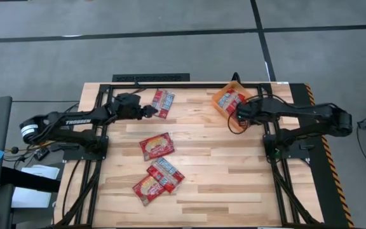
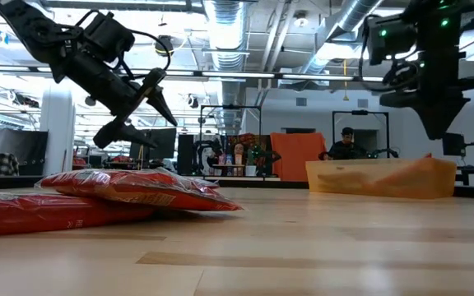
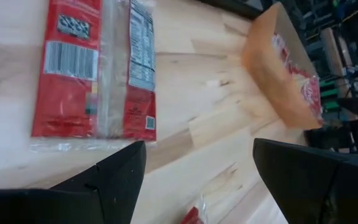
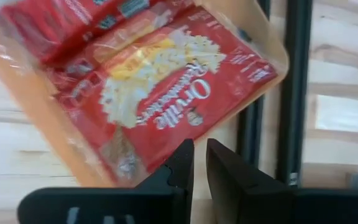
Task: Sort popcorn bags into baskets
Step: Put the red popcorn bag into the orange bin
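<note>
Left gripper open above red popcorn bags, orange basket beyond, perhaps holding packets.

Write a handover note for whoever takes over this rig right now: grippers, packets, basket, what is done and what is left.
Left gripper: open, empty, hovering beside the packet at the table's far edge.
Right gripper: fingers nearly closed, holding nothing, over the near rim of the orange basket.
Done: at least two packets in the basket.
Left: four loose on the table, namely the far one, one at mid-table, and an overlapping pair near the front.
Likely next: left arm takes the far packet.
</note>
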### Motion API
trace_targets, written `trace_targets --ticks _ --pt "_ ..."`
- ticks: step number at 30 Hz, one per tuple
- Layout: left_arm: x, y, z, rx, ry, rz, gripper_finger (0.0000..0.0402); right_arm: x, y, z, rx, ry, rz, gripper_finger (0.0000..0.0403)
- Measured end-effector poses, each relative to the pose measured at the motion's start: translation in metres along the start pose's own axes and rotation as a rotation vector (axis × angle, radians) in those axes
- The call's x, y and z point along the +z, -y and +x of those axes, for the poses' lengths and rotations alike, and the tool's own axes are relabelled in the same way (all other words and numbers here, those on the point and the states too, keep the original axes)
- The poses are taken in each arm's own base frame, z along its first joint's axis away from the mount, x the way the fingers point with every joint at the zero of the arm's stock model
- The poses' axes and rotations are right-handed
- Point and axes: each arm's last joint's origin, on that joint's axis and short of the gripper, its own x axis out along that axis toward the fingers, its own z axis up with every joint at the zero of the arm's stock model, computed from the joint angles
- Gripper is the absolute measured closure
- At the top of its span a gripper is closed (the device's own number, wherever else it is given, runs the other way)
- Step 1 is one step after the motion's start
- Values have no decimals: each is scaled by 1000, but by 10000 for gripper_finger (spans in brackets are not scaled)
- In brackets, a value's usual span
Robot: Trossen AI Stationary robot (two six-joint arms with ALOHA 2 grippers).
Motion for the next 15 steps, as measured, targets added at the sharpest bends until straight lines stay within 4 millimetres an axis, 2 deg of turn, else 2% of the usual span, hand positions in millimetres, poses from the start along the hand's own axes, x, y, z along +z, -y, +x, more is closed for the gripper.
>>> trace_targets --ticks 7,15 --pt "-1 -1 1 -2 -14 -5 118 10 -4 13 -68 -39 -28 337" --pt "-1 0 1 -4 -13 -8 118 12 -17 31 -158 -96 -76 337"
